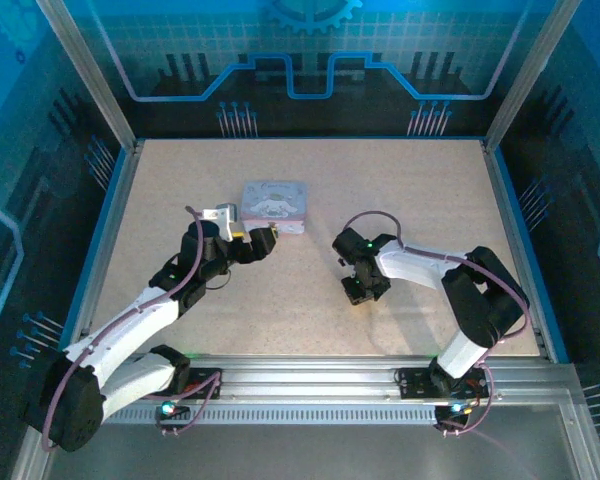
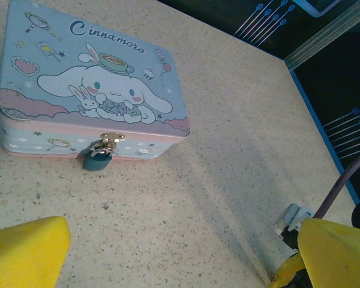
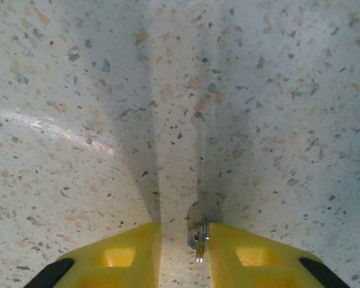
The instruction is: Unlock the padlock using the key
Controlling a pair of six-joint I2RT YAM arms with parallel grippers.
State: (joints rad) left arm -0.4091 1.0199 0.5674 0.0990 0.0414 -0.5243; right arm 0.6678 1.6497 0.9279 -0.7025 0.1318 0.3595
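The padlock (image 2: 98,159) hangs at the front edge of the box (image 2: 90,72), with bare worktop (image 2: 228,150) open before it. The left end effector (image 2: 180,234) is spread wide. The right end effector (image 3: 184,231) is narrowly parted (key (image 3: 198,237) against one finger), well apart from the box.

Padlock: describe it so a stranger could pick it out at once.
On the speckled table sits a pale-blue cartoon box with a pink rim. At the gold clasp on its front wall hangs the padlock: tiny, dark teal against pastel.

Speckled beige tabletop (image 1: 400,200) within blue-lit, circuit-patterned walls (image 1: 300,60)
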